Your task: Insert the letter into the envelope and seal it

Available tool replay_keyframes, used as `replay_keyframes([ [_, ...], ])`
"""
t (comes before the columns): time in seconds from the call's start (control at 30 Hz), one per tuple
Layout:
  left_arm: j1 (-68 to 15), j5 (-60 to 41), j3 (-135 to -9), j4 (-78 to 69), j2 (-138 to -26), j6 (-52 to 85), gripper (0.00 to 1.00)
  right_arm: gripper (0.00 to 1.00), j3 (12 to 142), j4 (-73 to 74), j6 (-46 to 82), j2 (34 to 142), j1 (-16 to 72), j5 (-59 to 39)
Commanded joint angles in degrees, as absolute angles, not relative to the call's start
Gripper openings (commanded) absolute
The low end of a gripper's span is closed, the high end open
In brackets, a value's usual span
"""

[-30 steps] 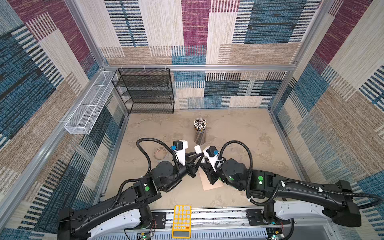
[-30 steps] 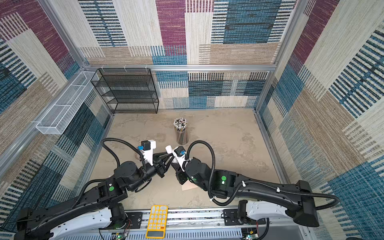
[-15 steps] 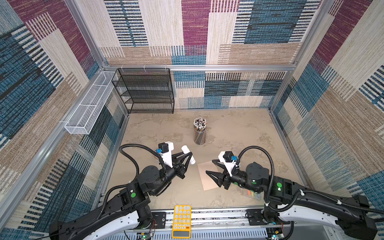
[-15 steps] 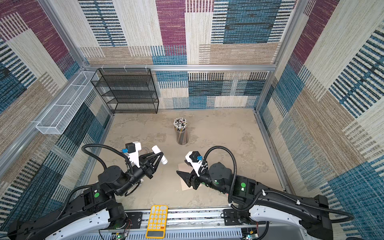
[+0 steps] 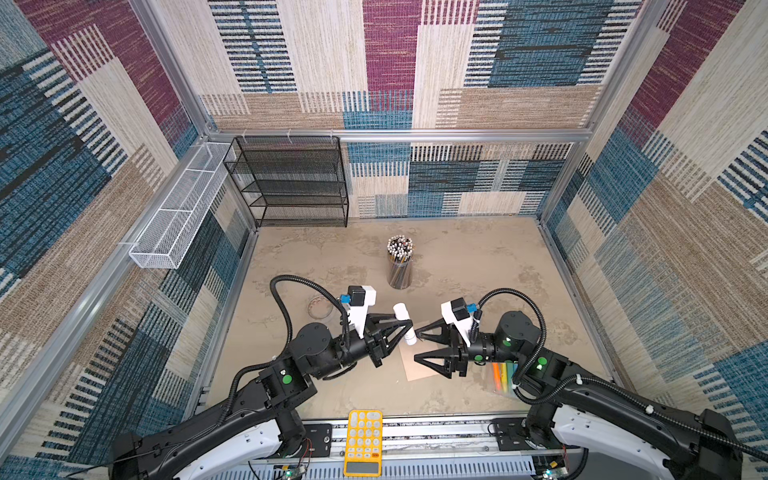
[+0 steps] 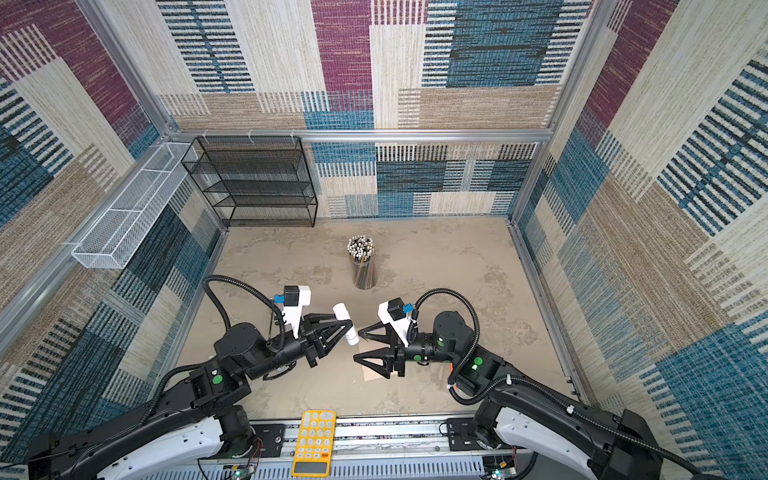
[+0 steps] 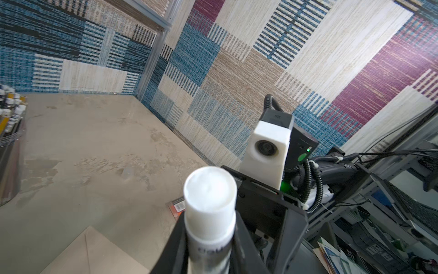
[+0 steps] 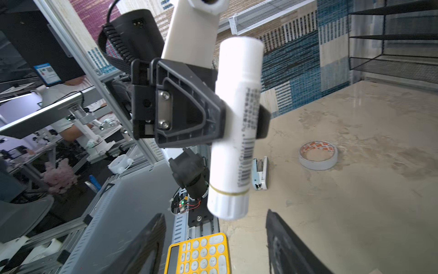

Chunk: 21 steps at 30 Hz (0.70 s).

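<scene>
We log a robotics lab test cell: silver aluminium-profile frame (image 5: 415, 135), patchwork woven fabric wall panels (image 5: 390, 41), beige mottled tabletop (image 5: 478, 257), black-and-white robot arms (image 5: 249, 395) on a grey slotted metal base rail (image 5: 436, 432). Right wrist view: grey workbench (image 8: 47, 111) and a person in white (image 8: 61, 93) beyond.

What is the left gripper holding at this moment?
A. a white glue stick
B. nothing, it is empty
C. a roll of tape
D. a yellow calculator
A: in the right wrist view the left gripper has its jaws closed on the middle of the white glue stick.
</scene>
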<state>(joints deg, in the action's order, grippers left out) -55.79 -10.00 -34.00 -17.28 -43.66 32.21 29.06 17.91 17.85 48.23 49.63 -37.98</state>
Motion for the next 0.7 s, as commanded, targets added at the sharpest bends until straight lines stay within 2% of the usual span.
replay_keyframes([
  [0.0, -55.7, -14.4, -34.1, -23.5, -44.7, 33.7, 0.00, 0.69, 28.6, 25.1, 20.3, 48.7, 49.3, -43.7],
  [0.4, -55.6, -15.2, -34.2, -24.9, -46.2, 34.4, 0.00, 0.51, 27.5, 27.2, 20.1, 48.7, 48.3, -45.7],
  [0.67, -55.6, -15.2, -34.3, -24.7, -46.8, 34.5, 0.00, 0.44, 27.6, 28.4, 21.0, 49.4, 47.9, -46.1],
])
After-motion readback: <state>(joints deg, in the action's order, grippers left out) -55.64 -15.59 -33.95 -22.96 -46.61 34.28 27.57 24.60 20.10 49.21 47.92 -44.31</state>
